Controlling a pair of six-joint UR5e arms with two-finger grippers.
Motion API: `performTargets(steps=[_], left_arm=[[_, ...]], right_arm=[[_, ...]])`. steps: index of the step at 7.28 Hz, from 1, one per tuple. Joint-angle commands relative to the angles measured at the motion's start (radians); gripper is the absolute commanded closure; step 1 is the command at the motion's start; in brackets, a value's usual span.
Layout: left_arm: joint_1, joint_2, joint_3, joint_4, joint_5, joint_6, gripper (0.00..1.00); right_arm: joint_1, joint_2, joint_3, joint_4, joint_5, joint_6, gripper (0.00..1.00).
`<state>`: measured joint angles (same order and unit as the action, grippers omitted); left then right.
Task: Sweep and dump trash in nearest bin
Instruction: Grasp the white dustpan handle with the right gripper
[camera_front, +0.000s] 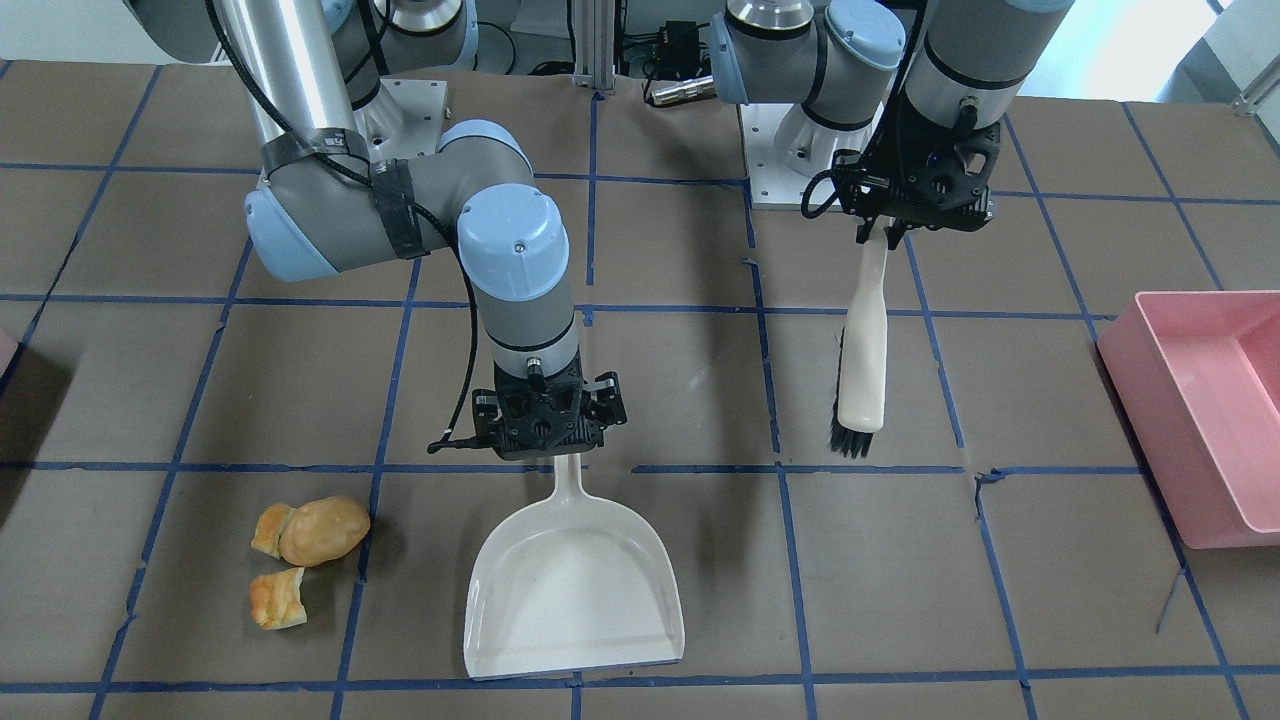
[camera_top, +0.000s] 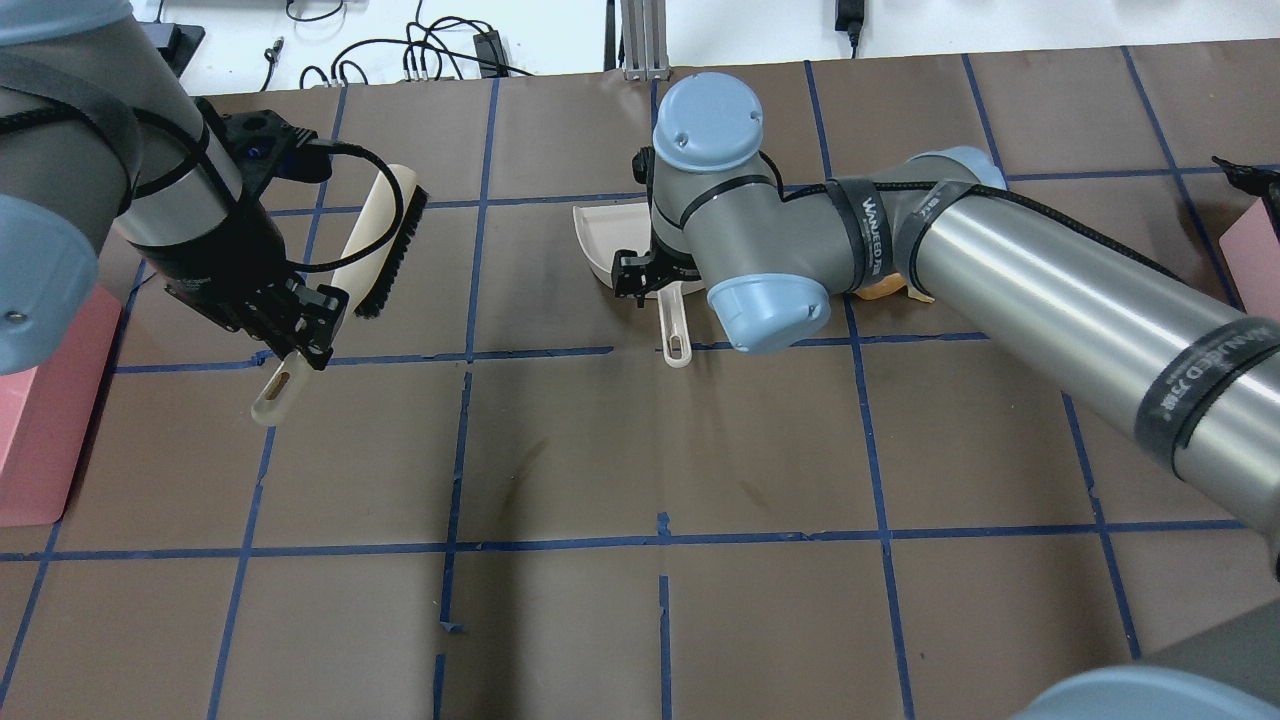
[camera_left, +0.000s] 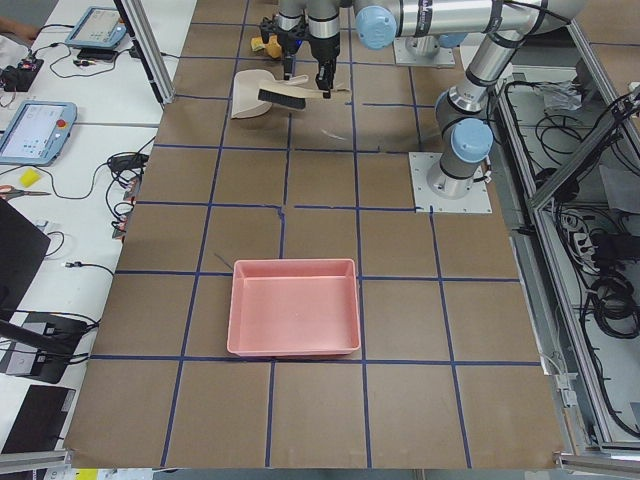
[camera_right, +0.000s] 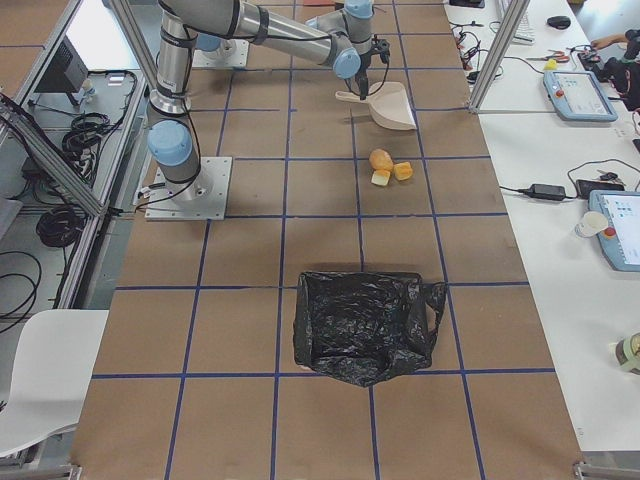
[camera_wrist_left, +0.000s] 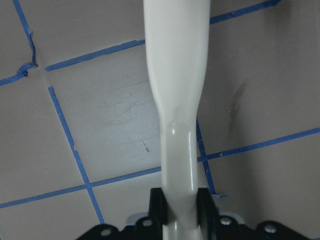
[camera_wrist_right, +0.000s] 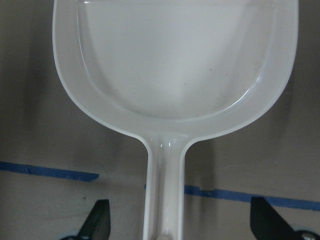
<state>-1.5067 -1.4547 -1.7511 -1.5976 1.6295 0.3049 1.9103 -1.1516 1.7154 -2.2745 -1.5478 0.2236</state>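
Grips the brush (camera_front: 862, 370) w/ the left gripper (camera_front: 880, 236): fingers (camera_wrist_left: 157, 206) pinched flat against both sides of the cream handle, bristle end pointing away from the robot's base. Hovers above the dustpan (camera_front: 575, 590) handle w/ the right gripper (camera_front: 562, 445), spread wide, pads (camera_wrist_right: 97, 224) well clear of the handle (so nothing in its hold). Flat on the table (camera_front: 700, 400), that dustpan, open mouth facing away from the robot. On the table near the dustpan, to the robot's right of it and not touching it: the trash (camera_front: 322, 531), i.e. a potato-like lump touching one bread chunk, w/ the 2nd chunk just beside. Btwn dustpan and the bin (camera_top: 1258, 240), that trash; only a pink corner of the bin at the overhead view's right edge. At the table's opposite end, beyond the brush: a pink tub (camera_front: 1165, 430).
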Motion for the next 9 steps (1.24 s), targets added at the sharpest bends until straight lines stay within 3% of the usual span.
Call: performTargets(steps=[1,5,8,9], left_arm=[[0.002,0.002,-0.001,-0.004,0.0,0.002,1.0],[-0.006,0.014,0.005,-0.03,0.007,0.0,1.0],[-0.007,0.014,0.001,-0.028,0.003,-0.001,1.0],[-0.007,0.014,0.002,-0.028,0.003,-0.001,1.0]], right_arm=[[0.019,-0.016,0.068,-0.042,-0.003,0.026,0.0],[0.003,-0.005,0.055,-0.062,-0.001,0.019,0.16],[0.009,0.003,0.059,-0.057,0.002,0.019,0.2],[0.009,0.003,0.056,-0.057,0.002,0.017,0.26]])
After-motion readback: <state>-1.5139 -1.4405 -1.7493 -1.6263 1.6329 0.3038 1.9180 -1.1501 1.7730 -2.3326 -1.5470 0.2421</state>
